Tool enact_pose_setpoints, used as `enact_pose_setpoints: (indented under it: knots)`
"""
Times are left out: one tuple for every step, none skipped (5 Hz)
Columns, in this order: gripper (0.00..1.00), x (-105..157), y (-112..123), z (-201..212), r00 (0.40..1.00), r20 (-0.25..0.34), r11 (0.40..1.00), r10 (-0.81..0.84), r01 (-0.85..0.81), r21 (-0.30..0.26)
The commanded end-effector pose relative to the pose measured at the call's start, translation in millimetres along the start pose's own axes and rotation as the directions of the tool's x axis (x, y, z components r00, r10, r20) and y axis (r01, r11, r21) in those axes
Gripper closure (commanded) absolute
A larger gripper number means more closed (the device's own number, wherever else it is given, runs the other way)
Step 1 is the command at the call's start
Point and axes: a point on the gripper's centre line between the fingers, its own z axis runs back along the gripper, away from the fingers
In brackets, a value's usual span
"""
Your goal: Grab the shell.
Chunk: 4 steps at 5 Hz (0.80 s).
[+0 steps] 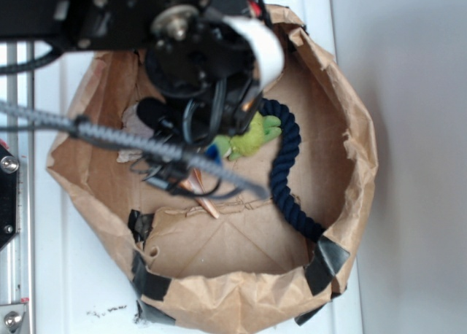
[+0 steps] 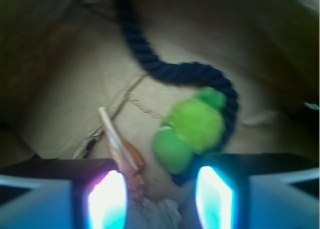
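The shell (image 2: 121, 150) is orange-tan with a long thin point and lies on the brown paper floor. Its thick end sits just inside my left finger (image 2: 107, 201), and its point aims up and left, away from me. My gripper (image 2: 160, 199) is open and low over the floor, with the shell's head and a white paper wad (image 2: 157, 213) in the gap between the pads. From outside, only the shell's pointed tip (image 1: 207, 203) shows below the black arm (image 1: 197, 64), which hides the fingers.
A green plush toy (image 2: 192, 129) lies just ahead of the right finger, also seen as the plush (image 1: 252, 137). A navy rope (image 1: 286, 166) curls behind it. Everything lies inside a torn brown paper bag (image 1: 350, 152) with raised walls and black tape at the corners.
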Motion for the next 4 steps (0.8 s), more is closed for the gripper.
enact_pose_setpoints:
  knots:
    - [0.00, -0.9, -20.2, -1.4, 0.975, 0.080, 0.976, -0.209, 0.203, 0.085]
    - [0.00, -0.3, -25.6, -22.8, 0.971, 0.050, 0.968, -0.235, 0.228, 0.108]
    - [0.00, -0.3, -23.9, -40.8, 0.972, 0.016, 0.968, -0.233, 0.231, 0.098]
    - [0.00, -3.4, -23.1, -56.1, 0.971, -0.024, 0.966, -0.238, 0.239, 0.098]
